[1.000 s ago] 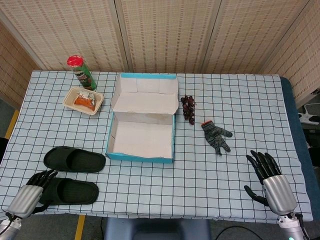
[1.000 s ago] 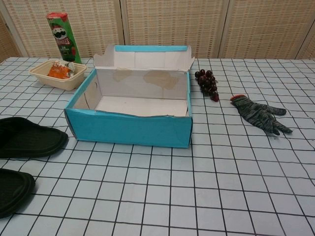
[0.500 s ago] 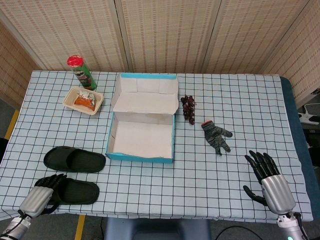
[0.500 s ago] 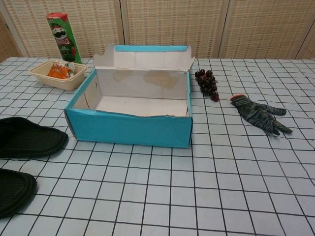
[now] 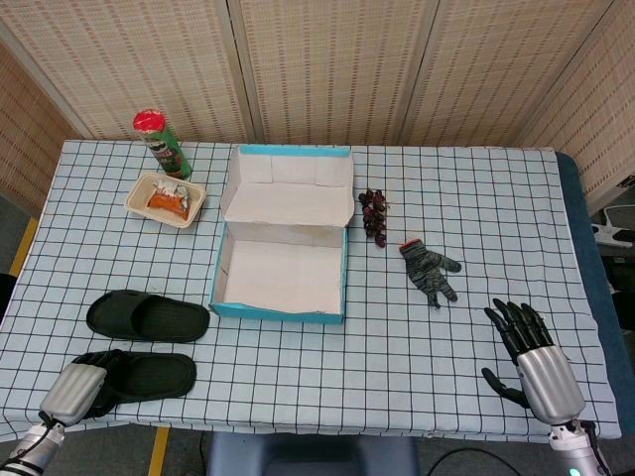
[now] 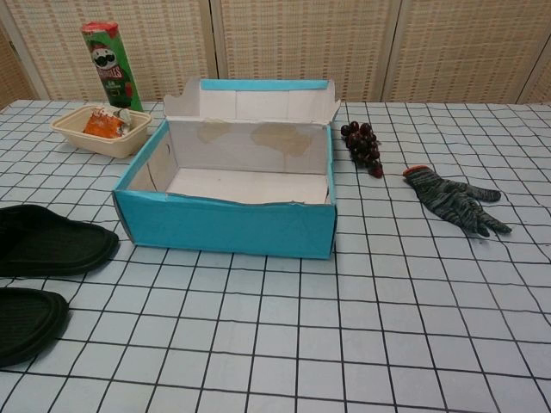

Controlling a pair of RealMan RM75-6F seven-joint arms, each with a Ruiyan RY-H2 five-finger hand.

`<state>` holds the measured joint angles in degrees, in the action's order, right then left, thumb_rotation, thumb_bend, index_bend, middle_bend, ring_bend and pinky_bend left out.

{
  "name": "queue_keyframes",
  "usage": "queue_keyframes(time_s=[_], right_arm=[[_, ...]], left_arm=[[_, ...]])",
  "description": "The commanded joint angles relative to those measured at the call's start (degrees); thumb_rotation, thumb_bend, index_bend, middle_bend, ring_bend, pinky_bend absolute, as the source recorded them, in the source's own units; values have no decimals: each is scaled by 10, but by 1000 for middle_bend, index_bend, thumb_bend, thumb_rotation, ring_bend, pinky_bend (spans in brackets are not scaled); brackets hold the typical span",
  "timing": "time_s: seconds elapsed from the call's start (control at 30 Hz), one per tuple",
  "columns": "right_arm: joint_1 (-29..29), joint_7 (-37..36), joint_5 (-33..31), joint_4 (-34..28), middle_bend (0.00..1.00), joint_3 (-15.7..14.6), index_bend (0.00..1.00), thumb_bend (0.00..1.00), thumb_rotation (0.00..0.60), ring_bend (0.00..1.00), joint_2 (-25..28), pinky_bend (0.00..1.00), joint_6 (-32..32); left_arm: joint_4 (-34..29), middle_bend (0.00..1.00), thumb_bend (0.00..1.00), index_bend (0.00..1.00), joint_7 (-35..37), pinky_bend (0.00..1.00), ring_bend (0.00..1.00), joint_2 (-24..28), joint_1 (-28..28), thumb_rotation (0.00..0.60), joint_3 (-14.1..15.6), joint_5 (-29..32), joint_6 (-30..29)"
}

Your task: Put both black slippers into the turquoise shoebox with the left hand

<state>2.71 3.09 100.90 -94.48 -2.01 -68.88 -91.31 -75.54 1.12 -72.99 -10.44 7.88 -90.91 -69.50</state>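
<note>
Nearest, at the table's front left edge, the left hand (image 5: 74, 392) lies on the toe end of the near slipper (image 5: 144, 375); its fingers are hidden under the metal back of the hand, so whether they grip the slipper cannot be told. At the front right, the right hand (image 5: 531, 352) hangs above the cloth with fingers spread wide, holding nothing. The near slipper lies flat, sole down, long axis running left to right, toe toward the left. Just beyond it, the far slipper (image 5: 149, 316) lies parallel, apart from it and untouched. Farther back and to the right stands the shoebox (image 5: 281, 308), lid folded back, its white floor bare. Judged from this layout, neither slipper is in the box: both transfers remain, and the first appears at the grasping stage.
</note>
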Motion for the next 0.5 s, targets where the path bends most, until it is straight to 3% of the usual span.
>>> queue_keyframes(time_s=[0.03, 0.27, 0.5], right_arm=[[0, 1, 0, 0, 0, 0, 0, 161, 600, 0, -1, 0, 0], [-1, 0, -1, -1, 0, 0, 0, 161, 600, 0, 0, 0, 1], [0, 3, -4, 0, 0, 2, 0, 161, 600, 0, -1, 0, 3]], left_arm=[[7, 585, 479, 488, 7, 465, 474, -2, 5, 600, -2, -7, -18], [-8, 622, 529, 523, 30, 515, 498, 24, 12, 600, -9, -26, -70], [-109, 624, 553, 523, 19, 560, 508, 107, 10, 600, -13, -61, -123]])
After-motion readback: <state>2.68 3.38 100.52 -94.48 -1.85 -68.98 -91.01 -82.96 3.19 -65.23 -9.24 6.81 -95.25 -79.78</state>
